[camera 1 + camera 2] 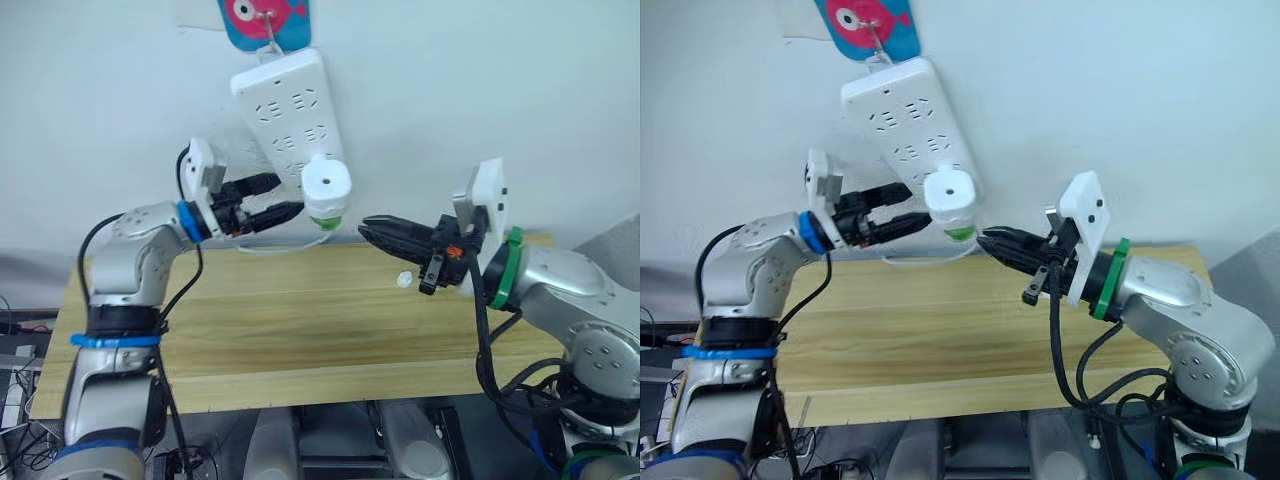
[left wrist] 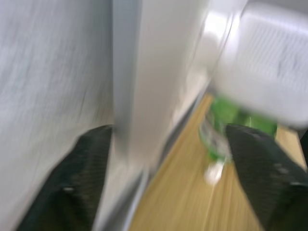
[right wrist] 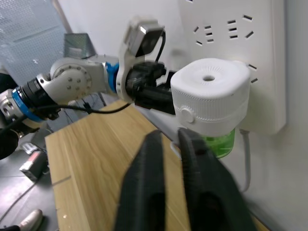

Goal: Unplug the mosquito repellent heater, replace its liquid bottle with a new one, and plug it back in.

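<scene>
The white mosquito repellent heater (image 1: 327, 183) is plugged into the lower end of a slanted power strip (image 1: 285, 105) on the wall. Its green liquid bottle (image 1: 325, 219) hangs beneath it above the table. My left gripper (image 1: 290, 196) is open just left of the heater, and its fingers (image 2: 91, 168) straddle the strip's lower edge. My right gripper (image 1: 364, 229) is shut and empty, with its tips just right of and slightly below the bottle (image 3: 221, 144). In the right wrist view the heater (image 3: 211, 96) sits directly beyond the fingertips (image 3: 154, 142).
The wooden table (image 1: 300, 320) stands against the white wall. A small white piece (image 1: 403, 280) lies on it under my right gripper. A thin white cable (image 1: 270, 250) runs along the table's back edge. A blue and pink fish hanger (image 1: 262, 20) holds the strip.
</scene>
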{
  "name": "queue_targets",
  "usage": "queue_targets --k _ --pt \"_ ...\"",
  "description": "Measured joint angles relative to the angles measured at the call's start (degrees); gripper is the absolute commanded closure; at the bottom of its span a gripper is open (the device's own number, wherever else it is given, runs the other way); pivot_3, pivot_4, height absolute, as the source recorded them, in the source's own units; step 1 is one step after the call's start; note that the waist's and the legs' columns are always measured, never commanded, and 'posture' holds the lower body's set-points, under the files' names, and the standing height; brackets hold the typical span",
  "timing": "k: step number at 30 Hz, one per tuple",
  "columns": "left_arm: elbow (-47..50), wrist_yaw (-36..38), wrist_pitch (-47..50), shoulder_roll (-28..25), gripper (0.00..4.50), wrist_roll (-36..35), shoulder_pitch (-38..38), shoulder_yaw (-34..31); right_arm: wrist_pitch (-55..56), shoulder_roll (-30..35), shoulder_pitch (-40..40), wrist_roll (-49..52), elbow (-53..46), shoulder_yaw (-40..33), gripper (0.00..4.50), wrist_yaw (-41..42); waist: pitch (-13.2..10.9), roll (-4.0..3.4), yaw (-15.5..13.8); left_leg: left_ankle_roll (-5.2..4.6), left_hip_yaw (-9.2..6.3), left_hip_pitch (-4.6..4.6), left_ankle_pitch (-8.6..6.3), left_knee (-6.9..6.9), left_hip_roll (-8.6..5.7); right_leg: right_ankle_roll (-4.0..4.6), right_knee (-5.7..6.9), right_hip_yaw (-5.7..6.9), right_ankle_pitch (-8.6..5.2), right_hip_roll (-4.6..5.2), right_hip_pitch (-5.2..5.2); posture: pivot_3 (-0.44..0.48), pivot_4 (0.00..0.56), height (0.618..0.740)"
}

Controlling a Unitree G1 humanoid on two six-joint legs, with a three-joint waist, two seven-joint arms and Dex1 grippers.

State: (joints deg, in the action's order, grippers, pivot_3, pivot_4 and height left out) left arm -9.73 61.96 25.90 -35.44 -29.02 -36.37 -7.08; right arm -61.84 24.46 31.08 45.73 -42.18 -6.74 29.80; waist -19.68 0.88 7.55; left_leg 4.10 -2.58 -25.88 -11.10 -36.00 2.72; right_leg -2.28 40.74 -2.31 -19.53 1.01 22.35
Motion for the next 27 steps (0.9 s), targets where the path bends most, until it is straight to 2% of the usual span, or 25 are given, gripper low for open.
queue_targets --k 2,6,11,15,23,27 --pt "2.56 -0.15 0.2 -1.11 0.02 -0.1 2.91 -0.26 3.34 0.21 0.2 -1.59 2.79 2.28 4.5 1.46 -0.01 0.01 -0.45 0.0 -0.03 0.0 0.0 -0.01 0.01 0.0 0.02 0.03 -0.01 0.0 0.0 -0.108 0.332 0.74" --pt "14.14 -2.39 3.66 -1.93 0.02 -3.76 8.69 -2.6 8.98 0.43 1.61 -4.26 7.94 6.18 4.5 4.18 -0.02 0.03 -1.52 0.01 -0.04 -0.01 0.0 -0.05 0.01 0.0 0.04 0.01 -0.01 0.01 -0.01 -0.092 0.34 0.74" --pt "33.92 -10.01 10.57 -1.92 0.02 -12.61 17.42 -7.02 12.98 1.35 2.27 -6.51 9.27 10.38 4.5 6.46 -0.02 0.04 -2.6 0.01 -0.06 -0.01 0.0 -0.05 0.02 -0.01 0.02 0.01 -0.01 0.03 -0.03 -0.106 0.332 0.74" --pt "44.35 -17.0 12.74 -1.68 0.02 -16.15 23.47 -9.28 14.83 -0.69 2.93 -8.69 9.89 14.08 4.5 5.8 -0.02 0.04 -2.73 0.03 -0.1 0.04 0.02 -0.07 0.01 -0.01 0.1 0.0 -0.01 0.02 -0.04 -0.09 0.338 0.74" --pt "51.54 -21.48 8.91 -0.52 0.02 -16.33 34.05 -11.87 18.92 -1.24 3.7 -15.35 14.51 16.63 4.5 3.78 -0.02 0.05 -2.83 0.05 -0.1 0.04 0.02 -0.04 0.02 0.0 0.07 0.01 -0.01 0.02 -0.03 -0.085 0.339 0.74" --pt "52.33 -23.91 7.59 0.01 0.02 -16.35 35.17 -12.49 20.09 -1.98 3.78 -17.56 15.7 17.15 4.5 3.31 -0.02 0.05 -2.89 0.04 -0.09 0.05 0.02 -0.05 0.0 0.0 0.09 -0.01 -0.01 0.02 -0.04 -0.083 0.34 0.74"
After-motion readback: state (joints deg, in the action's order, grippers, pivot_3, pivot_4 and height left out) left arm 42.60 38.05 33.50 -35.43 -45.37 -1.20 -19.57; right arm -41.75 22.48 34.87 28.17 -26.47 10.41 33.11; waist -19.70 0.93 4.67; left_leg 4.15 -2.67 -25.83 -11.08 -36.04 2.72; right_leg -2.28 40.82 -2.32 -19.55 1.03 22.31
